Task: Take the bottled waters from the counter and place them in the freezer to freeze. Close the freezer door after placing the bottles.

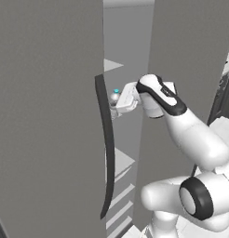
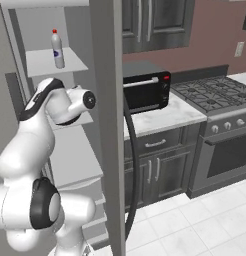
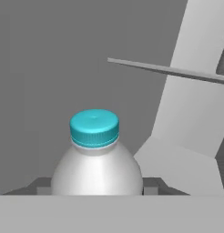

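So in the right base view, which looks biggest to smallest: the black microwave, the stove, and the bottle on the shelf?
1. Stove, though partly cut off by the frame.
2. Microwave.
3. Red-capped bottle, clearly smallest; it stands nearer, so it may look bigger than it is.

The bottle (image 3: 96, 170) between the claw's (image 3: 96, 190) fingers looks like smooth, pale plastic with a soft sheen, its teal cap (image 3: 94, 127) finely ribbed round the edge. The freezer (image 1: 46, 116) doors on both sides of the claw are flat matt grey metal. Above the claw, a shelf (image 2: 55, 62) is plain matt white, carrying a whitish plastic bottle with a red cap (image 2: 57, 49).
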Robot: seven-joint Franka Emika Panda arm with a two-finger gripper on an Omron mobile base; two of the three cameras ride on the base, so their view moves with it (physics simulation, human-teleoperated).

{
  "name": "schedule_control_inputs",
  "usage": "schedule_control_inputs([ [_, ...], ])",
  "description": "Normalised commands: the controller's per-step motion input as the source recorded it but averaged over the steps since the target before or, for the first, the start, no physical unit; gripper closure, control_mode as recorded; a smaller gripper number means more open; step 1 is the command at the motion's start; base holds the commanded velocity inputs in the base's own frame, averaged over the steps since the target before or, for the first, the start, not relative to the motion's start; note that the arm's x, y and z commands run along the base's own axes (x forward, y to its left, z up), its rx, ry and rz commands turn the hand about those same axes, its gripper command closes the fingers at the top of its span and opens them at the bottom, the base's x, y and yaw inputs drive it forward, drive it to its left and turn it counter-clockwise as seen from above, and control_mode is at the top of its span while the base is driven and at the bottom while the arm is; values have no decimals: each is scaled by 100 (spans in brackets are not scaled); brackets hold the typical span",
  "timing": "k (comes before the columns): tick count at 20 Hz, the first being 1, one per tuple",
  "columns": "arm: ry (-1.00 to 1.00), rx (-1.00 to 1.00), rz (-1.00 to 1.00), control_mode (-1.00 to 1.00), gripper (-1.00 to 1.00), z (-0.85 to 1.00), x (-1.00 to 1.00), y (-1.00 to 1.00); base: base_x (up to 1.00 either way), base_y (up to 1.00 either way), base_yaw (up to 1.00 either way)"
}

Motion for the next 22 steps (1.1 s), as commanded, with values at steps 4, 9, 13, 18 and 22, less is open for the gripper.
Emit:
schedule_control_inputs([
  [4,0,0,-3,-100,100,-10,36,1,0,0,0],
  [9,0,0,-3,-100,100,-12,31,4,0,0,0],
  [13,0,0,-1,-100,100,-22,13,5,0,0,0],
  [18,0,0,0,-100,100,-35,1,0,0,0,0],
  [22,0,0,0,-100,100,-29,18,2,0,0,0],
])
